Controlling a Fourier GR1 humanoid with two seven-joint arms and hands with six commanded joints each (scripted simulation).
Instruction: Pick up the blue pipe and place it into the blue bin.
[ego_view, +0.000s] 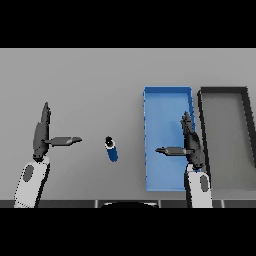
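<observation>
One blue pipe (111, 149) stands upright on the table (90, 85), between both hands, nothing blocking it. Two bins: blue bin (167, 95), dark bin (225, 90) beside. Left hand (42, 136) and right hand (191, 143) fingers straight, thumbs spread, holding nothing.

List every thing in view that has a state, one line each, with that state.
blue pipe: standing upright on the grey table, held by neither hand, left of the bin.
blue bin: open-topped, nothing seen inside; the right hand is over it.
dark bin: open-topped, nothing seen inside, just right of the blue bin.
left hand: open, fingers straight, holding nothing.
right hand: open, fingers straight, holding nothing.
</observation>
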